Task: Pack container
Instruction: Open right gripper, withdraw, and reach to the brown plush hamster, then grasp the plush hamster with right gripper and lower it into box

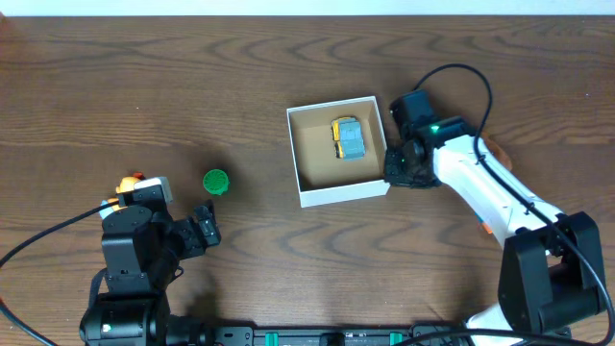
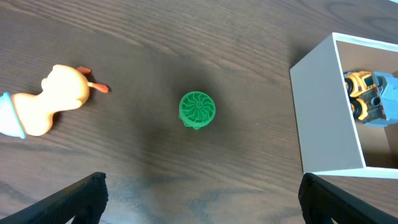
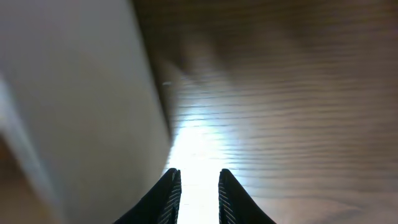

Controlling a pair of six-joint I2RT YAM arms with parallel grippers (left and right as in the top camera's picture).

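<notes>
container [image 1: 344,193]: white box, brown inside, open top and low walls; sits slightly turned on the worktop [image 1: 192,77], right of its middle.
left tool [image 2: 202,186]: released, fingers spread wide with only wood showing between them; hangs at the near left.
duck [image 2: 53,99]: lies left of the green top, apart from it, close to the left arm.
green top [image 1: 215,181]: stands alone between duck and container, with bare wood on every side and a broad strip before the container's left wall.
toy truck [image 1: 349,138]: blue and yellow, inside the container toward its far right corner.
right tool [image 3: 199,186]: fingers clenched to a slim gap, gripping nothing; low, just outside the container's right wall; contact cannot be told.
far side: open wood behind the container to the worktop's edge.
</notes>
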